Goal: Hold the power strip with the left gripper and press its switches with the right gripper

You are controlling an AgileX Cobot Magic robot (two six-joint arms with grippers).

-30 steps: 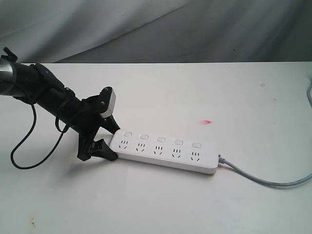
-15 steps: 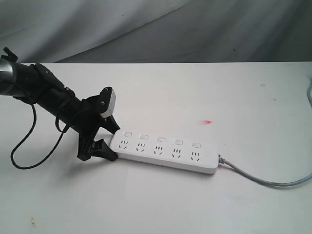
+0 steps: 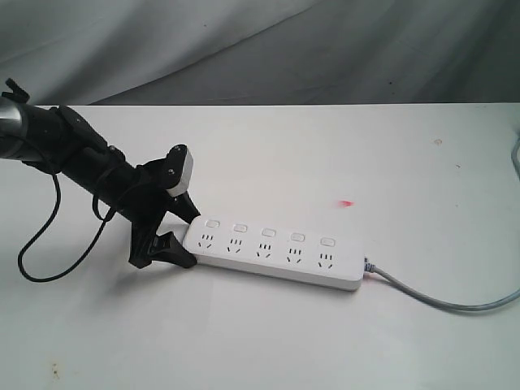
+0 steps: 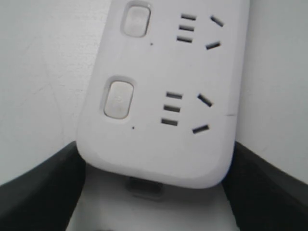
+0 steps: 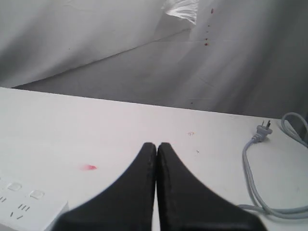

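The long white power strip lies flat on the white table, its grey cord running off to the right. Its switches, five small square buttons, form a row above the outlets. My left gripper is shut on the strip's left rounded end, one black finger on each long side. The left wrist view shows that end of the power strip between the black fingers, with two switches visible. My right gripper is shut and empty above the table; the exterior view does not show it.
A small red mark lies on the table behind the strip. A grey cloth backdrop hangs at the table's far edge. The cord's plug and loops rest at the far right. A black cable hangs from the left arm.
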